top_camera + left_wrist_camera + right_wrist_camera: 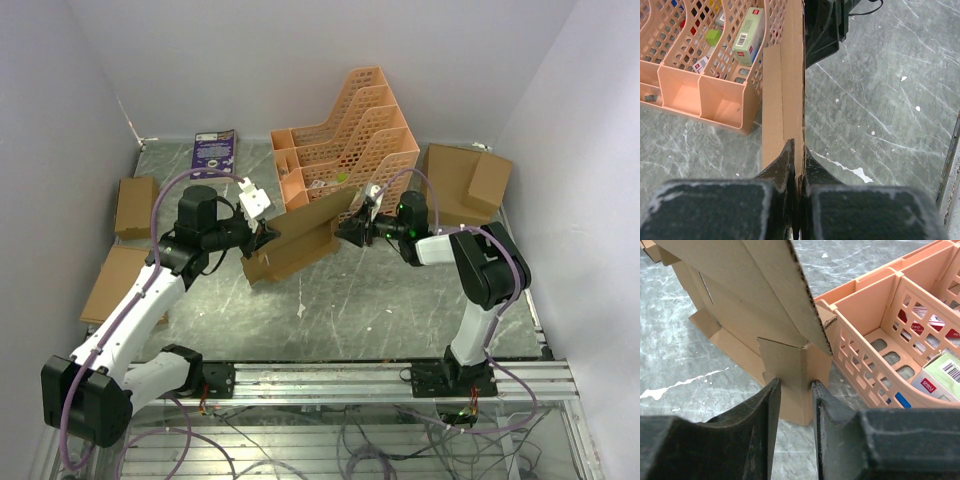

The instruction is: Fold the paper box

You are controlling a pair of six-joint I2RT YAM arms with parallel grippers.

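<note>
The paper box stands on the counter at the centre of the top view, just in front of the orange lattice rack. It is plain brown corrugated cardboard, only partly formed. One long panel stands upright on its edge, running from lower left to upper right of the frame, with a narrower wall folded along its lower side.

In the left wrist view the panel is seen edge-on as a thin brown line up the middle of the frame, with a folded strip beside it on the left. In the right wrist view a large panel leans across the upper left of the frame and shows its fluted cut edge. Small tabs and a notched flap hang below it.

The left pincer is at the box's left end. Its 2 fingers are pressed together on the panel's edge, so it holds the cardboard.

The right pincer is at the box's right end. Its fingers stand a narrow gap apart, and a cardboard tab fills that gap. I cannot tell whether they squeeze the tab.

Small packets lie in the rack's compartments. Flat cardboard pieces lie at the left edge of the counter, and another cardboard piece lies at the upper right.
</note>
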